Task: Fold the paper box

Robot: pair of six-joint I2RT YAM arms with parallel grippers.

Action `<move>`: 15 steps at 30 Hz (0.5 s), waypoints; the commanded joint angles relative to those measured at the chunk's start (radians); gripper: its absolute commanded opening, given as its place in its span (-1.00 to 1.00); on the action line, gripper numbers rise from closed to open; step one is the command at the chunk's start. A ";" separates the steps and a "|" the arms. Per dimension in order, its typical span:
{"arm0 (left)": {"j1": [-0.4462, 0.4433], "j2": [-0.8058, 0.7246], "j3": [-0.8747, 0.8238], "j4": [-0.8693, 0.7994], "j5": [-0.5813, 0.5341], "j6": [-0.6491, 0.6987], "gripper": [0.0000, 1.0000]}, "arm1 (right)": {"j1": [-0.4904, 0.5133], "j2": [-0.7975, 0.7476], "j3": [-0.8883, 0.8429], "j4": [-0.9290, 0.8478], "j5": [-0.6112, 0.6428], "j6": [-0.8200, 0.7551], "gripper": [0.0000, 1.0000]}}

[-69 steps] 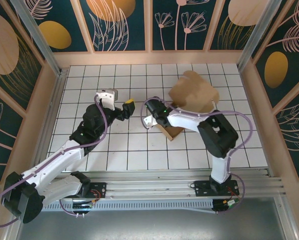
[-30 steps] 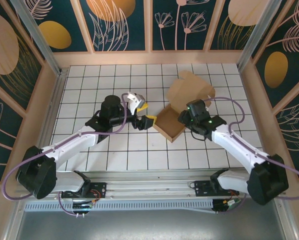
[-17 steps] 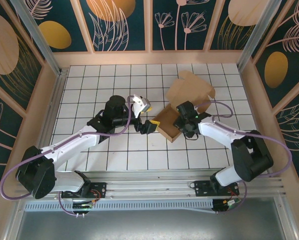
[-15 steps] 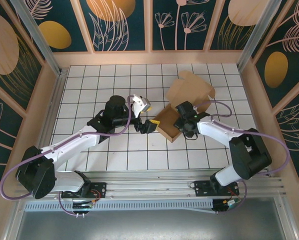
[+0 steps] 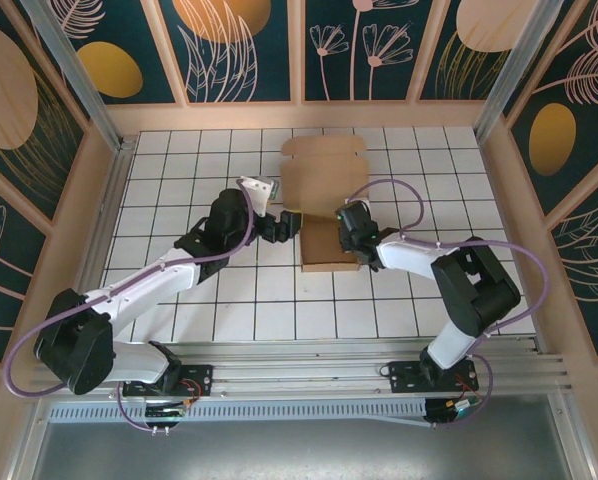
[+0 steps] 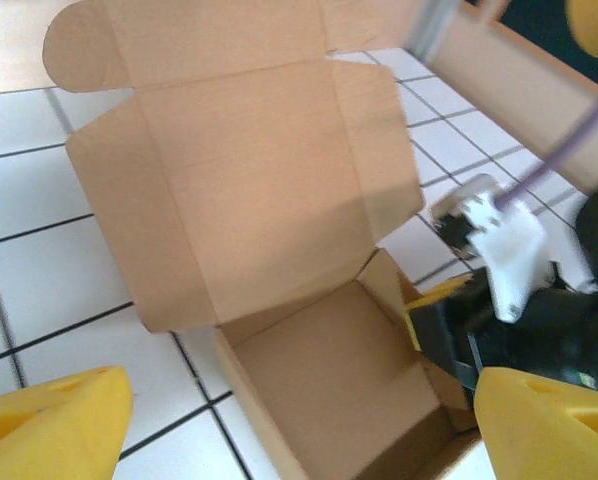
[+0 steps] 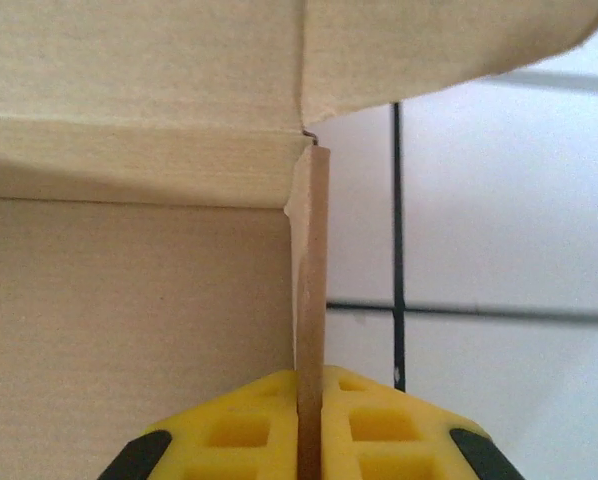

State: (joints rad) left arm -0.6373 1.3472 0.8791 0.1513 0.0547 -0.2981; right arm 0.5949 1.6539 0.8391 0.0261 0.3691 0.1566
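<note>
The paper box [image 5: 326, 190] lies open near the centre of the tiled table [image 5: 179, 170], between the two arms. Its shallow tray [image 5: 327, 256] sits on the near side. Its lid [image 6: 249, 190] is laid back flat on the far side, so the long axis of the opened box runs from near to far, away from the arm bases. The right gripper [image 7: 309, 392] is closed on the tray's right side wall [image 7: 310, 280]. The wrist view shows the thin cardboard edge-on, pinched between the two yellow pads, so this arm acts as the anchor. The left gripper [image 6: 299, 410] stands wide open and holds nothing. It hovers just beside the tray's left wall, and its yellow fingers bracket the tray from above. From this free tool the lid lies ahead and farther out, hinged along the tray's far wall. The side flaps of the lid spread left and right, and the tuck flap is at the far end. The likely next step is to close the lid (the tray walls already appear to be standing). That step would require swinging the lid toward the near edge, about the far-wall hinge. The left arm is the one free to reach it, while the right arm would need to keep the tray from sliding.
</note>
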 commanded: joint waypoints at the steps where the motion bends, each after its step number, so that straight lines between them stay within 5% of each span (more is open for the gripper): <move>1: 0.029 0.003 -0.003 0.021 -0.052 -0.120 0.77 | -0.023 0.023 -0.009 0.206 -0.037 -0.287 -0.74; 6: 0.045 0.025 0.007 0.021 -0.059 -0.118 0.77 | -0.041 0.017 0.061 0.167 -0.130 -0.250 -0.07; 10: 0.073 0.071 0.057 -0.001 -0.018 -0.089 0.77 | -0.043 -0.061 0.091 0.113 -0.219 -0.238 0.18; 15: 0.105 0.176 0.179 -0.072 0.032 -0.087 0.77 | -0.243 -0.138 0.112 0.067 -0.512 -0.241 0.54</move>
State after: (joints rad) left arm -0.5476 1.4860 0.9909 0.1146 0.0513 -0.3866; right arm 0.4541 1.5677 0.9100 0.1131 0.0593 -0.0723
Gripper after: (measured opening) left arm 0.885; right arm 0.745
